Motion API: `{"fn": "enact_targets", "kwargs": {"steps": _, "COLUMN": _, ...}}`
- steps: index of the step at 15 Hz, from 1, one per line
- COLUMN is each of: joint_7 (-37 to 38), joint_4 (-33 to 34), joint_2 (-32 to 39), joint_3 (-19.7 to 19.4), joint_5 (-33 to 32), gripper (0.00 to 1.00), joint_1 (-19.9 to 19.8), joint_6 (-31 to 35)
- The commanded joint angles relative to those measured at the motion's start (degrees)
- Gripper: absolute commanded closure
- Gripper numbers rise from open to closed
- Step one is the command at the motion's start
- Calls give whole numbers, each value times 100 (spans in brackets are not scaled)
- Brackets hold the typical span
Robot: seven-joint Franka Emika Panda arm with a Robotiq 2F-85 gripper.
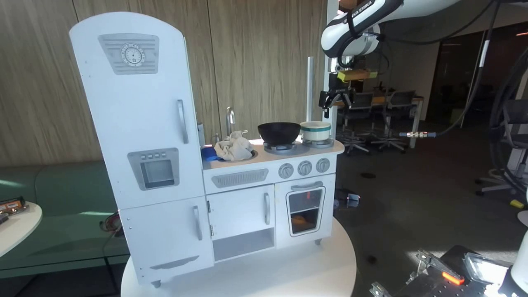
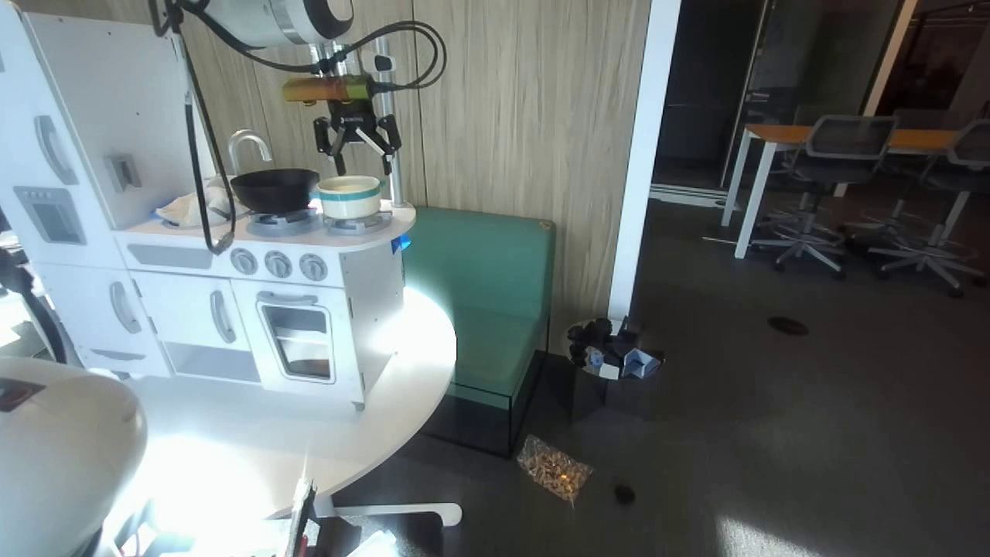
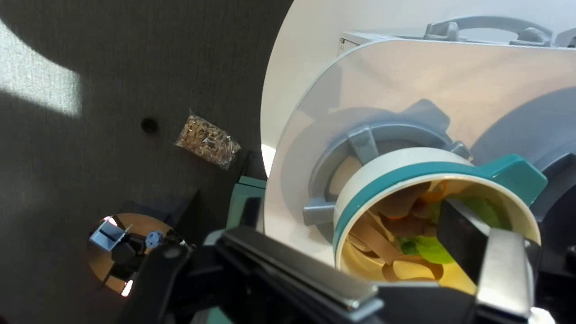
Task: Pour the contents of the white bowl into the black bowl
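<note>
Wall point(image 1: 264, 53) of wooden panels stands at the back in both exterior views, with a green bench point(image 2: 495, 302) along it. In front is a white toy kitchen point(image 1: 192, 181), placed on a round white table point(image 1: 247, 276); the counter point(image 3: 382, 76) of the kitchen has a rounded end. Over this end my white arm point(image 1: 412, 10) reaches, and my gripper point(image 2: 363, 165) points straight downward. It is released: the two fingers point(image 3: 504, 270) are spread, with a gap between them. On the counter, the black bowl point(image 1: 279, 133) sits upright on its burner point(image 1: 280, 151); how it looks inside, I cannot tell from these sides. Further along, near the faucet point(image 1: 228, 123), a pale cloth point(image 1: 234, 147) lies crumpled. The white bowl point(image 1: 315, 134), smaller than the black bowl, stands upright on the next burner point(image 3: 363, 144), just beside it. It carries a turquoise band point(image 3: 427, 168) and a turquoise handle point(image 3: 517, 177). My fingers are just above this bowl, and in the wrist view one of them covers a part of its inside; whether it touches the bowl, I cannot say. Smallest are the pieces point(image 3: 407, 225) in the white bowl, brown, green, yellow and orange; which food or object they are, I cannot recognise.
</note>
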Motion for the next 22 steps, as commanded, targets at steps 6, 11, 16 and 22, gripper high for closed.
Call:
{"fn": "enact_targets", "kwargs": {"steps": 6, "joint_7": -133, "joint_4": 1067, "joint_2": 1023, "joint_3": 72, "joint_5": 119, "gripper": 0, "joint_1": -124, "joint_6": -139}}
{"fn": "enact_targets", "kwargs": {"steps": 11, "joint_7": -195, "joint_4": 1324, "joint_2": 1243, "joint_3": 81, "joint_5": 170, "gripper": 42, "joint_1": -163, "joint_6": -199}}
{"fn": "enact_targets", "kwargs": {"steps": 16, "joint_7": -301, "joint_4": 1520, "joint_2": 1455, "joint_3": 115, "joint_5": 390, "gripper": 78, "joint_1": -248, "joint_6": -288}}
{"fn": "enact_targets", "kwargs": {"steps": 22, "joint_7": -252, "joint_4": 1631, "joint_2": 1409, "joint_3": 141, "joint_5": 505, "gripper": 98, "joint_1": -238, "joint_6": -502}}
